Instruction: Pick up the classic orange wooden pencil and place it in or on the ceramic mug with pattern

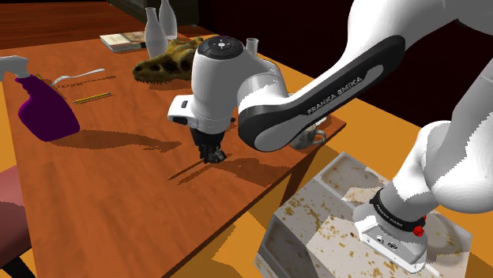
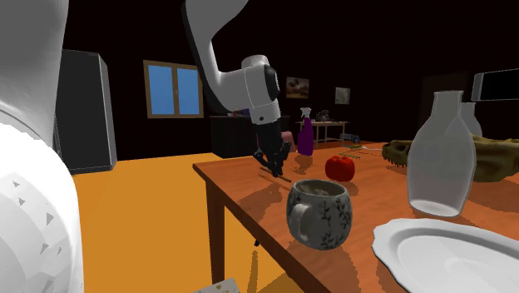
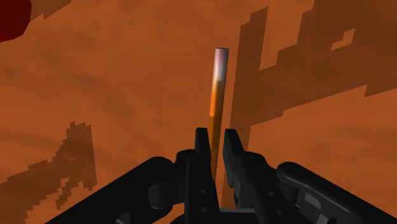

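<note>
An orange pencil (image 3: 218, 89) with a pale pink end sticks out between my black fingers, and my gripper (image 3: 216, 137) is shut on it. In the shoulder view the gripper (image 1: 212, 154) hangs just above the brown table (image 1: 118, 197), near its front edge, and casts a shadow on the wood. In the second exterior view the gripper (image 2: 274, 161) points down over the table's far end. The grey patterned mug (image 2: 320, 214) stands upright near the table's edge, well nearer the camera than the gripper.
A purple spray bottle (image 1: 43, 110), a thin yellow stick (image 1: 92, 98), a fork (image 1: 79, 76), a book (image 1: 122, 41) and a dinosaur skull (image 1: 166, 59) lie on the table. A red round fruit (image 2: 339, 167), a clear glass bottle (image 2: 442, 158) and a white plate (image 2: 449, 254) stand near the mug.
</note>
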`<state>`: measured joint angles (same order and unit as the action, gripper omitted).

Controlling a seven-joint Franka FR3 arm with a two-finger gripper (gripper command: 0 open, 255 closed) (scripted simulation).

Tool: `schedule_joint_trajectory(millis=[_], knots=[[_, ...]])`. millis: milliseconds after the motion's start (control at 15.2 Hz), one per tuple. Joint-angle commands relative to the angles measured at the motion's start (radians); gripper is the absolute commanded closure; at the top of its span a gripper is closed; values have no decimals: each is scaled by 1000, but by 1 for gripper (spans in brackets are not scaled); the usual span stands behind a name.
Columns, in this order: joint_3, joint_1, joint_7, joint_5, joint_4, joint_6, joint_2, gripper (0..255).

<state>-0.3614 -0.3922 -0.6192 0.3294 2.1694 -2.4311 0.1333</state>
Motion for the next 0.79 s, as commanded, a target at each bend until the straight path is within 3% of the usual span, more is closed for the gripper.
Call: schedule_joint_trajectory(millis=[0,726], knots=[[-3,2,-15,-17,-7,21,-17,255],[-12,7,-82,-90,-70,150,-96,255]])
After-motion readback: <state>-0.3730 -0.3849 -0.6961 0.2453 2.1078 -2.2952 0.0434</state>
